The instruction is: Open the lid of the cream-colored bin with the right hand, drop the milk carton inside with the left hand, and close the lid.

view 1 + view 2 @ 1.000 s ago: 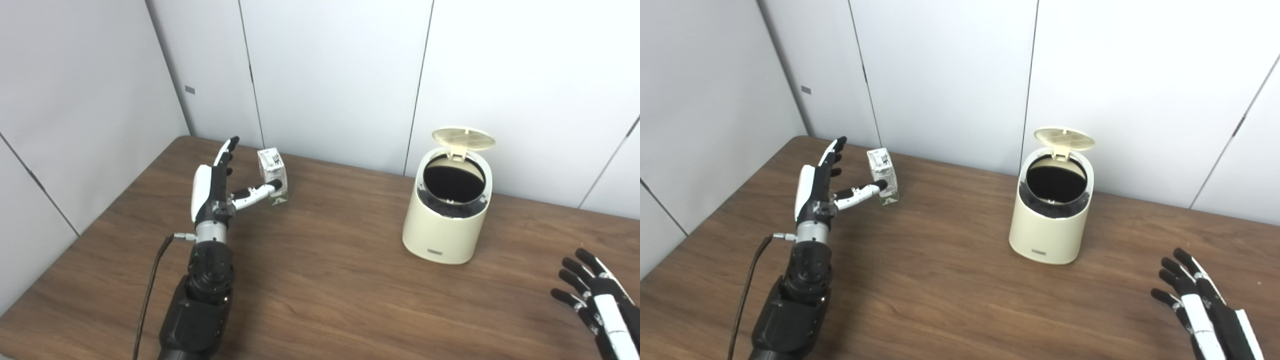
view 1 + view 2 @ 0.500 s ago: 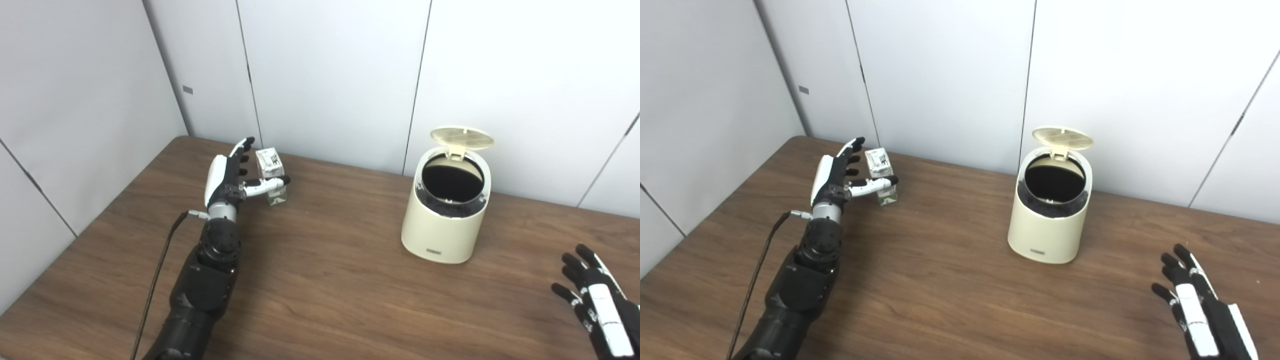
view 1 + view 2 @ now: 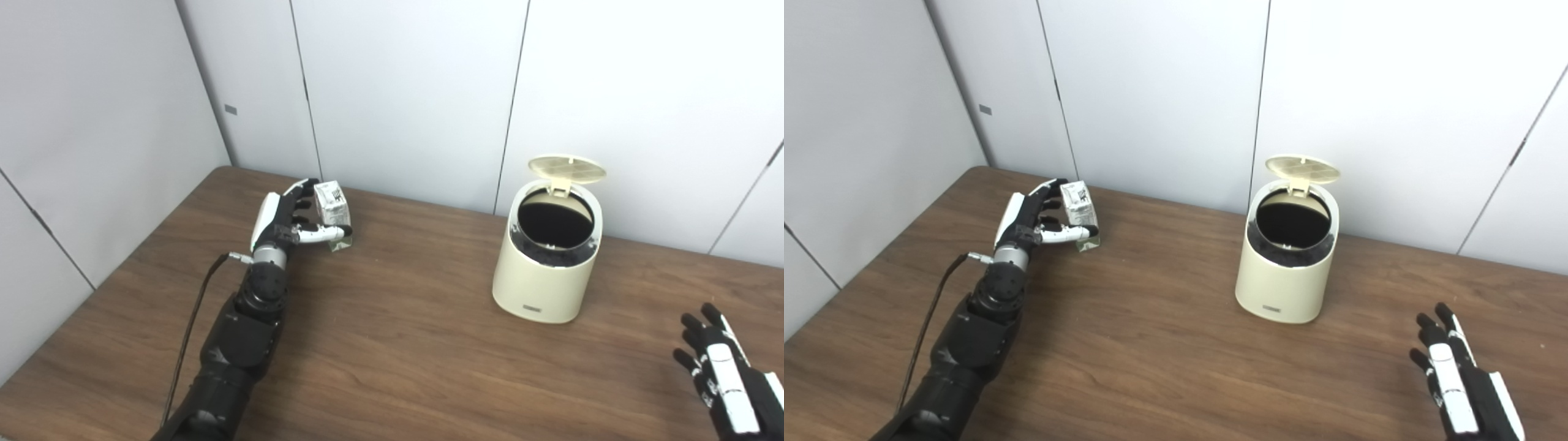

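Milk carton [image 3: 333,207] stands upright on the wooden counter [image 3: 392,343], far left, near the back wall panels [image 3: 404,92]. Top of the carton white with dark print, base greenish.

Left hand [image 3: 283,215] reaches in at the carton's left side. Its fingers [image 3: 304,190] curl around the carton's left face and upper edge; the thumb [image 3: 324,232] lies across the lower front. Wrapped about the carton but not clamped tight, and the carton's base sits on the counter. A black cable [image 3: 193,324] runs along the left forearm.

Cream-colored bin [image 3: 547,257] stands well apart to the right, centre-right of the counter. Its lid [image 3: 567,169] is flipped up on the rear hinge, showing a dark interior. Small label low on the bin's front.

Right hand [image 3: 1454,373] sits low at the near right corner, over the counter, well clear of the bin. Fingers spread and pointing away from the robot, grasping nothing.
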